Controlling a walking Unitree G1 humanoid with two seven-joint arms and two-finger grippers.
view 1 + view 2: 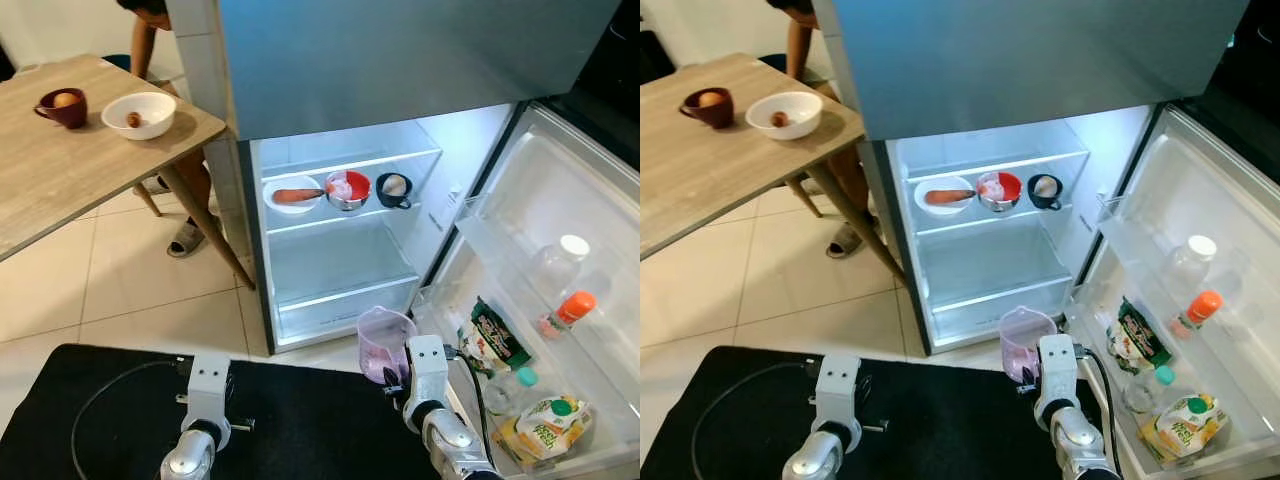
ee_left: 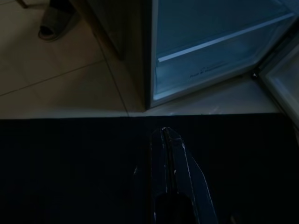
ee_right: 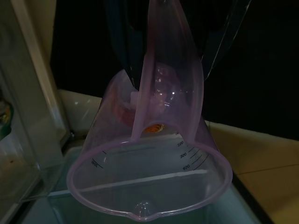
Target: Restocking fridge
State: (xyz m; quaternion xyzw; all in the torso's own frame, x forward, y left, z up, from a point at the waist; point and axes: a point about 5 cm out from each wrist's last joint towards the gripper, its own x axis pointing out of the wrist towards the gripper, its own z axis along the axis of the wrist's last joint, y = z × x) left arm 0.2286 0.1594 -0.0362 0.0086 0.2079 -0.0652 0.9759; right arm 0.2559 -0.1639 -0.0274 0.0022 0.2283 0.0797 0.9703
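Observation:
My right gripper [image 1: 392,372] is shut on the handle of a clear purple measuring jug [image 1: 381,343], held low in front of the open fridge [image 1: 340,230]. In the right wrist view the jug [image 3: 154,172] hangs mouth-forward from the fingers [image 3: 126,51], with something pink and orange inside. On the fridge's upper shelf sit a white bowl with a carrot [image 1: 293,195], a red bowl [image 1: 348,189] and a dark cup [image 1: 393,190]. My left gripper [image 2: 167,140] is shut and empty, low over the black mat [image 1: 120,400].
The fridge door [image 1: 560,300] stands open to the right, its racks holding bottles and packets [image 1: 545,420]. A wooden table [image 1: 60,170] at the left carries a maroon cup [image 1: 64,106] and a white bowl [image 1: 140,114]. A person's legs [image 1: 185,210] stand behind the table.

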